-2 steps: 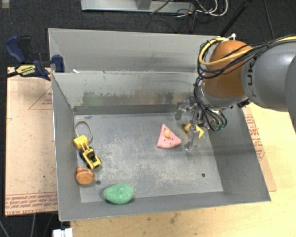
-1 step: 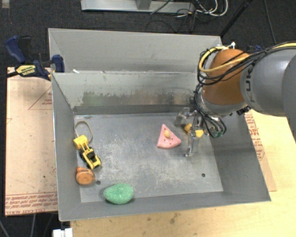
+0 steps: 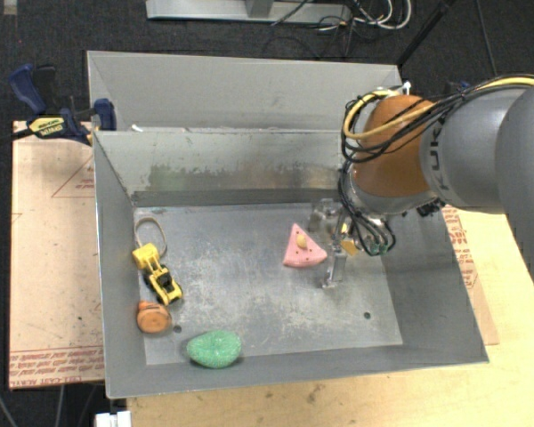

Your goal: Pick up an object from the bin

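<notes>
Jaws stand spread with nothing between them, low over the bin (image 3: pixel 249 305) floor, right of centre. Pink wedge (image 3: pixel 303 249) lies just beside them, toward the view's left, outside their gap. Yellow toy digger (image 3: pixel 157 276) and green lump (image 3: pixel 214 349) lie well apart.

A grey metal bin (image 3: pixel 249 305) shows a dull, matt floor, scuffed and streaked, with smoother sheet walls. Right of centre, a pink wedge (image 3: pixel 303 248) looks soft and matt, like foam or rubber. At the left, a yellow toy digger (image 3: pixel 157 276) has the light sheen of moulded plastic, beside a brown, wood-like round piece (image 3: pixel 153 318). Near the front, a green oval lump (image 3: pixel 214 349) appears rough and grainy. The gripper (image 3: pixel 334 261) is bare, pale metal beneath a glossy orange cover (image 3: pixel 396 149) and the smooth grey casing of the arm (image 3: pixel 489 149).
</notes>
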You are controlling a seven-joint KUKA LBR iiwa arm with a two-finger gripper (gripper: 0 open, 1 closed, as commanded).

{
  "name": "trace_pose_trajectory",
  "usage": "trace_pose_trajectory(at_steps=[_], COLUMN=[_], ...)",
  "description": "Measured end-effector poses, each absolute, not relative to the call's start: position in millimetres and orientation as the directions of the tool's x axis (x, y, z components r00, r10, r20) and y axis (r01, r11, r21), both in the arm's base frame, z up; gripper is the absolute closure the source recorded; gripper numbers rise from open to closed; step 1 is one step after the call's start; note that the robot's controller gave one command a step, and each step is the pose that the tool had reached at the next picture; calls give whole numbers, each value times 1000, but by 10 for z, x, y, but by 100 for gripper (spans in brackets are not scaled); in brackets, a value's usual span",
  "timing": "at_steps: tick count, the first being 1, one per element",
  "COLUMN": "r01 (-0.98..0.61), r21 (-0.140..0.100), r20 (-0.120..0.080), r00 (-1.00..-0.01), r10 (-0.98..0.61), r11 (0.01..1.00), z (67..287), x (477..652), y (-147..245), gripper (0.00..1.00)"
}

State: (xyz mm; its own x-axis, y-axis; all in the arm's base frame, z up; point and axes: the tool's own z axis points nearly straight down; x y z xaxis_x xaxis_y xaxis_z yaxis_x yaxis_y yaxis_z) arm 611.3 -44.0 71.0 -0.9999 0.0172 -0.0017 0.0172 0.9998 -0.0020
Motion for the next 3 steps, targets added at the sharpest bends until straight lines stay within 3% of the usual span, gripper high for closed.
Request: trace_pose_trajectory(at_steps=[1, 2, 3], r01=[-186, -187, -187], r21=[0, 1, 0], r20=[-2, -2, -2], r00=[-983, -982, -982], r10=[-186, -187, -187], r11=[983, 982, 982], z=[700, 699, 699], x=[5603, 5603, 5603], y=[-524, -520, -520], gripper=[100, 0, 0])
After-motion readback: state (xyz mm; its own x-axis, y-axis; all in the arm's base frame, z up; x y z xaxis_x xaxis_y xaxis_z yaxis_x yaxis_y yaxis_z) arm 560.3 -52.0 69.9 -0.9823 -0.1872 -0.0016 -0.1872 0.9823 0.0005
